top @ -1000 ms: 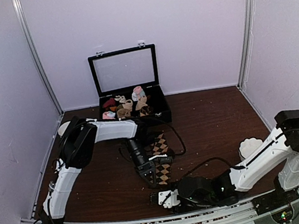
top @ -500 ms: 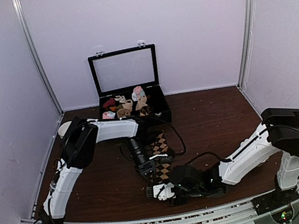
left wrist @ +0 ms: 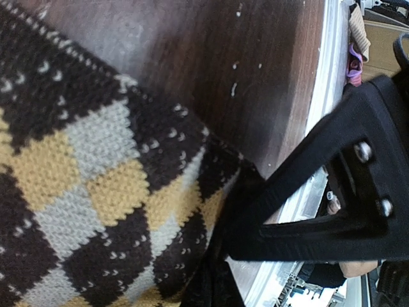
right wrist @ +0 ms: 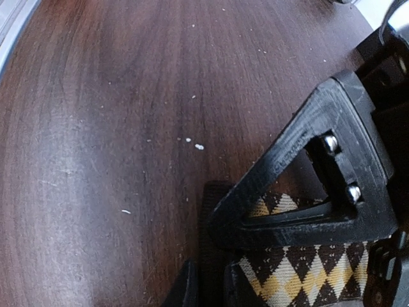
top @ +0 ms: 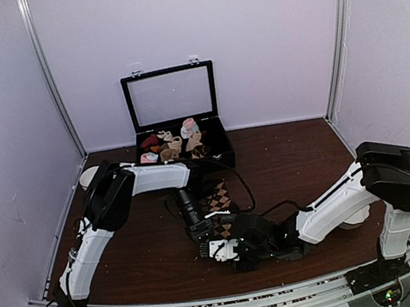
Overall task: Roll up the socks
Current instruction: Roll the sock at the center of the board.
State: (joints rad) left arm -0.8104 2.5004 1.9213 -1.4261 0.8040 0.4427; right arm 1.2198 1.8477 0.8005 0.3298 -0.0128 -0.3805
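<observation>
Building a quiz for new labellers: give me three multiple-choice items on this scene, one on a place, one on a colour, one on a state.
1. The socks lie: A on the table before the black case; B inside the case; C on the lid.
2. Their diamonds are: A blue; B tan; C green.
3. The case's lid is: A shut; B removed; C open, upright.
Key: A, they rest on the wood in front of it; B, the left wrist view shows tan knit; C, it stands above the case.
</observation>
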